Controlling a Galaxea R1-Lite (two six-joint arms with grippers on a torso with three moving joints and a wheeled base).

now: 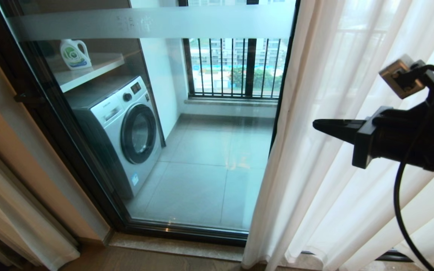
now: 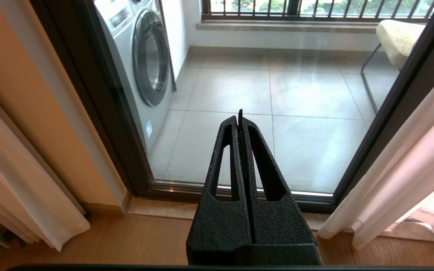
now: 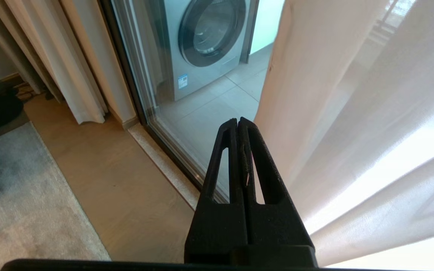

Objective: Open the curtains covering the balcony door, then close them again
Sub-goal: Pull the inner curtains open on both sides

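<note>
Black plastic right gripper (image 1: 317,125): fingers pressed together, holding nothing, held level in front of the curtains (image 1: 337,150) and pointing toward their free edge at 9 o'clock; touching the cloth or just short of it cannot be told.

Left gripper (image 2: 239,117): closed, empty, aimed at the bare glass, apart from all fabric.

Curtains: sheer white panels in soft pleats, gathered at 3 o'clock of the head view, hem near the floor. Judged light, limp and yielding; they should slide along their rail under a gentle sideways sweep, and could snag or bunch if dragged hard. Best hold: the leading vertical edge at 9 o'clock of the panel, at mid-height, pinched or hooked by closed fingers.

Balcony door (image 1: 202,169): glass in a black frame with a frosted band across the top, uncovered from 9 o'clock to centre.

View differences: the head view alone shows the detergent bottle (image 1: 74,54) on a shelf above the washing machine (image 1: 126,131). The left wrist view alone shows a cushioned chair (image 2: 398,39) on the balcony. The right wrist view alone shows a grey rug (image 3: 25,203) indoors.
</note>
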